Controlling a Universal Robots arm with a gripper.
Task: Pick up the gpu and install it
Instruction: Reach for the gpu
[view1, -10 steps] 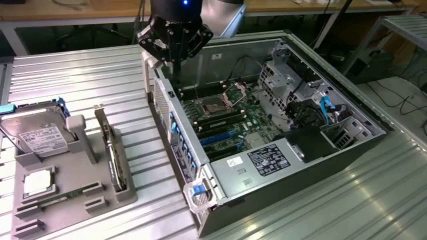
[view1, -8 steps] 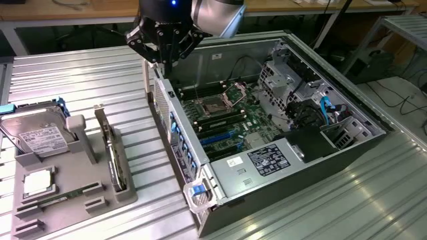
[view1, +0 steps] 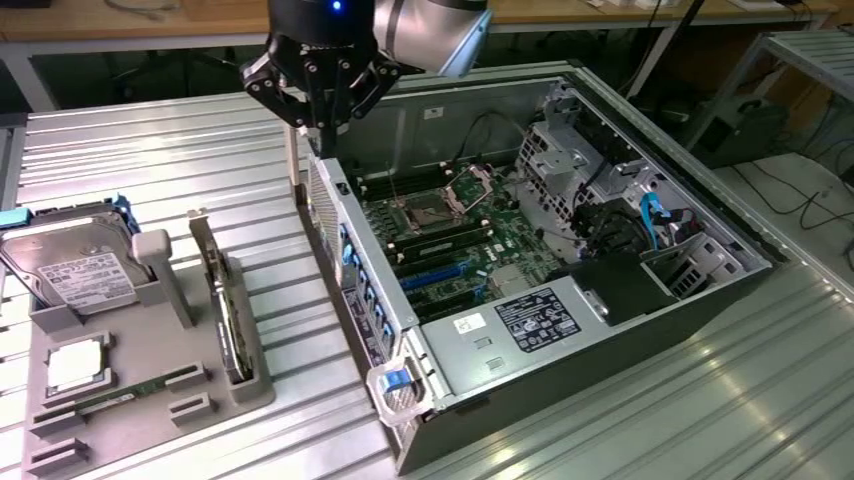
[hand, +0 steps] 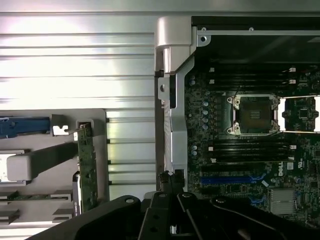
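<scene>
The gpu (view1: 230, 318) stands on its edge in a slot of the grey holder tray (view1: 134, 420), at the exterior view's left of the computer case; it is a thin green card with a silver bracket at its far end. The wrist view shows the gpu (hand: 88, 170) edge-on. My gripper (view1: 324, 128) hangs above the case's rear wall, well beyond the gpu and apart from it. Its fingers point down, shut, with nothing between them. In the wrist view my gripper (hand: 171, 184) sits over the case's silver edge.
The open computer case (view1: 694, 300) lies on its side with the motherboard (view1: 447, 235) and blue slots (hand: 230, 179) exposed. The tray also holds a silver hard drive (view1: 74, 268), a CPU (view1: 78, 366) and a RAM stick (view1: 120, 397). Ribbed metal table (view1: 160, 160) lies all around.
</scene>
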